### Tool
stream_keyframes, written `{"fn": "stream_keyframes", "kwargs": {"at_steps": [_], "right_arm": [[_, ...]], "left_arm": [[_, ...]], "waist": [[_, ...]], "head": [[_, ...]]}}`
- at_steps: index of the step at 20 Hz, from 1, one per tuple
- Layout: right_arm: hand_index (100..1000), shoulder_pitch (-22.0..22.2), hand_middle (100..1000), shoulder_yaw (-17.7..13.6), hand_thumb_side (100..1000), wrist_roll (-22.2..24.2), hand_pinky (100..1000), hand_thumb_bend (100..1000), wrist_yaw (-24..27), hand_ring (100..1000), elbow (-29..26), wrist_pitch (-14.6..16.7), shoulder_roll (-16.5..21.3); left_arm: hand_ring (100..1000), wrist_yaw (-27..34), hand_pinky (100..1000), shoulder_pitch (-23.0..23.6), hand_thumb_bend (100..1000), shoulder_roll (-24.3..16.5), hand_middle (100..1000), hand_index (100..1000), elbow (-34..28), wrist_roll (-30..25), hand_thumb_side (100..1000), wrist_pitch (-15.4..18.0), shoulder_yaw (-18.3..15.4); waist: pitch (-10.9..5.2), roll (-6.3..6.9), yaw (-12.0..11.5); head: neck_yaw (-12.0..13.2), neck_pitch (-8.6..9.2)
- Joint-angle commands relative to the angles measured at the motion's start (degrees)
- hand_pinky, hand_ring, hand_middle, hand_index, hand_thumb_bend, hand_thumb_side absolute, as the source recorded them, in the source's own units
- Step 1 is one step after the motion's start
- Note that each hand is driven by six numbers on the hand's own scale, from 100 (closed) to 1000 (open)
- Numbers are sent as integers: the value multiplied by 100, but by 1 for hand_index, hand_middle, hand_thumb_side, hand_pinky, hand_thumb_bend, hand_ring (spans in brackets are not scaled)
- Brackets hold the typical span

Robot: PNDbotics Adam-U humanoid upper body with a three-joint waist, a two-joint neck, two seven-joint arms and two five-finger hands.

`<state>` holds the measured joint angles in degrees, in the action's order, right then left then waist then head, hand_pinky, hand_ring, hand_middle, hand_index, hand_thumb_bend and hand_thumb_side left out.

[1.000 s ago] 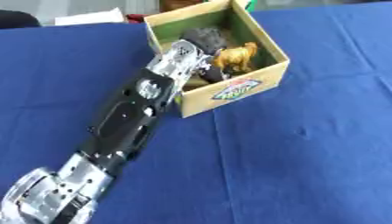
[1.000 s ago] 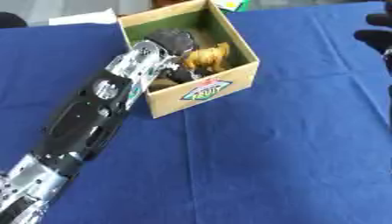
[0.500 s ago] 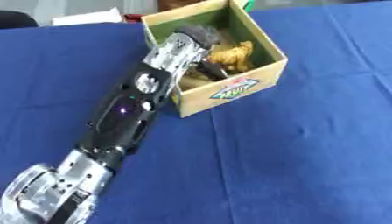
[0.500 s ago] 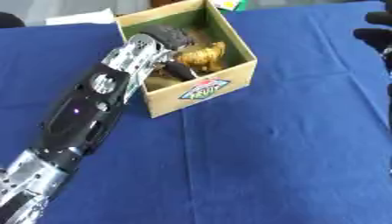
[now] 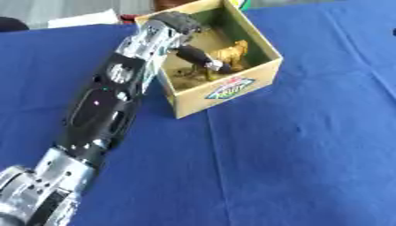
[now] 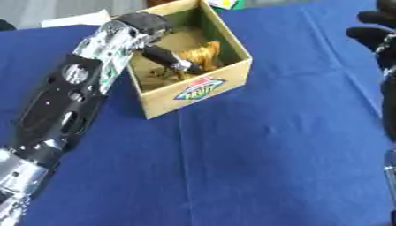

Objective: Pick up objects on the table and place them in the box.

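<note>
- Even, bright, diffuse light over the blue tablecloth (image 5: 294, 145); no hard glare on the cloth.
- Soft shadow just beside the near wall of the box (image 5: 224, 90), on the cloth in front of it.
- Darker inside the box, with the right inner wall in shade.
- Small bright highlights on the silver parts of the left arm (image 5: 100, 110), dull sheen on the black parts.
- Soft focus in both views; edges of the toy animals (image 5: 220, 57) smeared, details hard to read.
- Printed label on the box front blurred, large letters FRUIT readable.
- Left hand (image 6: 143, 24) and right hand (image 6: 379, 33) dark, little detail visible.
- Pale, washed-out strip at the far edge.
</note>
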<state>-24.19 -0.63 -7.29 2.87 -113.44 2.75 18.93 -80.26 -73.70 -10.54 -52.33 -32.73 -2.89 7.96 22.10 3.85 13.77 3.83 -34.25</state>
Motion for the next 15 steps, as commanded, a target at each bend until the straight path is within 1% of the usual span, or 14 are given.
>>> {"fn": "stream_keyframes", "kwargs": {"at_steps": [1, 2, 3, 4, 5, 6, 7, 11, 14, 15], "right_arm": [[868, -42, 747, -5, 1000, 12, 890, 100, 23, 747, -115, -8, 121], [868, -39, 747, -3, 1000, 15, 890, 100, 21, 747, -115, -13, 123], [868, -36, 747, -1, 1000, 18, 890, 100, 19, 747, -115, -17, 124], [868, -25, 747, 1, 1000, 21, 891, 100, 16, 747, -115, -25, 126], [868, -13, 747, 1, 1000, 24, 891, 100, 12, 747, -115, -33, 130], [869, 2, 747, 1, 1000, 24, 891, 100, 8, 746, -115, -40, 133], [869, 16, 747, -1, 1000, 24, 891, 100, 5, 746, -115, -45, 135], [869, 64, 746, -19, 1000, 7, 891, 100, -12, 747, -115, -51, 150], [869, 109, 746, -49, 1000, -22, 890, 100, -30, 747, -115, -49, 161], [868, 123, 746, -63, 1000, -37, 890, 100, -38, 747, -115, -47, 166]], "left_arm": [[916, 254, 778, -141, 963, -186, 896, 1000, -136, 114, 905, 61, -119], [914, 331, 776, -136, 906, -202, 894, 1000, -130, 127, 872, 82, -137], [914, 407, 776, -132, 906, -219, 894, 1000, -129, 144, 872, 92, -146], [907, 485, 771, -130, 758, -229, 884, 1000, -152, 176, 825, 97, -158], [905, 562, 770, -129, 753, -239, 880, 1000, -203, 226, 846, 95, -176], [896, 639, 760, -142, 795, -260, 870, 1000, -286, 289, 870, 88, -194], [889, 715, 753, -155, 811, -284, 862, 1000, -389, 358, 893, 78, -210], [866, 1021, 737, -178, 780, -435, 839, 984, -869, 659, 951, 94, -243], [848, 1253, 724, -162, 692, -641, 821, 972, -1244, 890, 1000, 154, -264], [844, 1329, 720, -149, 682, -718, 816, 968, -1367, 966, 1000, 167, -282]], "waist": [[-168, -22, -2], [-169, -15, -4], [-170, -10, -7], [-171, -2, -14], [-173, 5, -25], [-178, 10, -47], [-182, 13, -72], [-205, 16, -169], [-232, 7, -232], [-239, 1, -253]], "head": [[-79, -50], [-91, -57], [-97, -60], [-113, -61], [-126, -66], [-142, -80], [-158, -95], [-244, -139], [-335, -185], [-360, -200]]}}
